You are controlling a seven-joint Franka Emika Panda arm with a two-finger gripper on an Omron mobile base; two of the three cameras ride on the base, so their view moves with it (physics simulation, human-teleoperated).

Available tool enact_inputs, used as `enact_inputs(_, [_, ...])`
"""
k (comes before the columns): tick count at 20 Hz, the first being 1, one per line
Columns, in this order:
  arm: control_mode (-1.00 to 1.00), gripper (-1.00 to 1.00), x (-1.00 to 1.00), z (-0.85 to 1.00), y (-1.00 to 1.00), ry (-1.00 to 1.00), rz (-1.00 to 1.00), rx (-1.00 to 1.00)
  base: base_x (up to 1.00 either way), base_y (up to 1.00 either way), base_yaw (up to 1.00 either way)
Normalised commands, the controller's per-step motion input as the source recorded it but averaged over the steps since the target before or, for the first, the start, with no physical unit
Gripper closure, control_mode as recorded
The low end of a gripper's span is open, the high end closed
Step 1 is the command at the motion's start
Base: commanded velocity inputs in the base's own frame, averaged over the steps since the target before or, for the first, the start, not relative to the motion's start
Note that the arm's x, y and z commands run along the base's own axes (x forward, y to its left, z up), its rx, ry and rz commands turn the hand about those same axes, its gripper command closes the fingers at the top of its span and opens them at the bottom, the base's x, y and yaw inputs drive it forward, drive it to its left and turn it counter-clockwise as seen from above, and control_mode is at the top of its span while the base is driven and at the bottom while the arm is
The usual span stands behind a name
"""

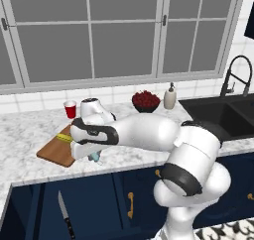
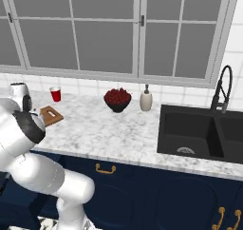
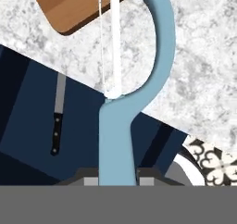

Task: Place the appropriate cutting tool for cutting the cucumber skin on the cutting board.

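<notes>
Light-blue and small, the peeler [image 1: 95, 157] shows in the left base view just under the white hand, at the near edge of the marble worktop [image 1: 30, 130] and just off the near right corner of the wooden cutting board [image 1: 55, 149]. It is lifted and not yet over the board, so the pick-up looks done and the placing is left. A yellow-green sliver of the cucumber [image 1: 63, 137] lies on the board beside the hand. The black-handled knife [image 1: 65, 215] is down in the open dark blue drawer, untouched.

From the right base view, the board [image 2: 51, 115] sits far left on the worktop [image 2: 118, 129] near a red cup [image 2: 55, 94]; the arm hides the hand here, so I cannot tell the grip from this side.

Looking along the hand, the jaws are clamped on the peeler's handle [image 3: 118, 140], which rises straight from between them; its pale blade reaches toward the board's corner [image 3: 74, 5] at the top. The gripper [image 3: 118, 180] hangs over the worktop's edge [image 3: 203, 70], the knife [image 3: 57, 121] below.
</notes>
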Motion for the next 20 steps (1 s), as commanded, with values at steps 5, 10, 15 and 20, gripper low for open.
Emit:
enact_inputs(5, [-1.00,1.00,0.47,-0.20,0.37,-0.01,0.15,0.00,0.00,0.00,0.00])
enact_inputs(10, [-1.00,1.00,0.50,-0.19,0.36,0.00,0.14,0.00,0.00,0.00,0.00])
enact_inputs(15, [-1.00,1.00,0.42,-0.26,0.36,-0.01,0.14,0.00,0.00,0.00,0.00])
enact_inputs(20, [-1.00,1.00,0.05,-0.21,0.37,-0.03,0.08,0.00,0.00,0.00,0.00])
